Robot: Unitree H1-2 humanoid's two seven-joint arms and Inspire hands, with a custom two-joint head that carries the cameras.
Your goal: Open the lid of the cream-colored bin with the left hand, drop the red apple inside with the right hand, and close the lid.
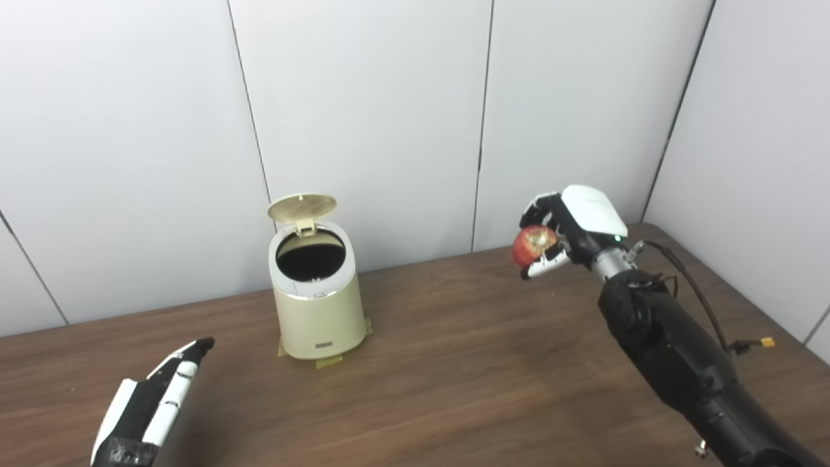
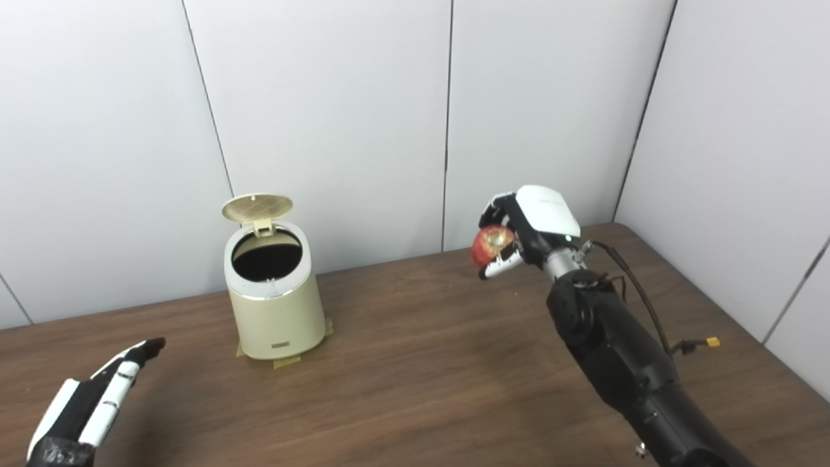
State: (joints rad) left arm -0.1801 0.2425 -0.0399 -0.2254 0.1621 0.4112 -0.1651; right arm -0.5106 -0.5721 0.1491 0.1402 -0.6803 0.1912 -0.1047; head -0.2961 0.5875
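The cream-colored bin (image 1: 319, 310) stands on the table left of centre. Its round lid (image 1: 302, 207) is flipped up at the back, showing the dark inside. My right hand (image 1: 565, 231) is raised above the table to the right of the bin, shut on the red apple (image 1: 533, 245), well apart from the bin's mouth. My left hand (image 1: 155, 402) lies low at the front left, fingers stretched out flat and holding nothing, a short way in front and to the left of the bin.
The brown wooden table (image 1: 454, 376) runs to white wall panels at the back and right. Yellow tape (image 1: 327, 363) shows under the bin's base. A cable with a yellow plug (image 1: 766, 342) hangs off my right arm.
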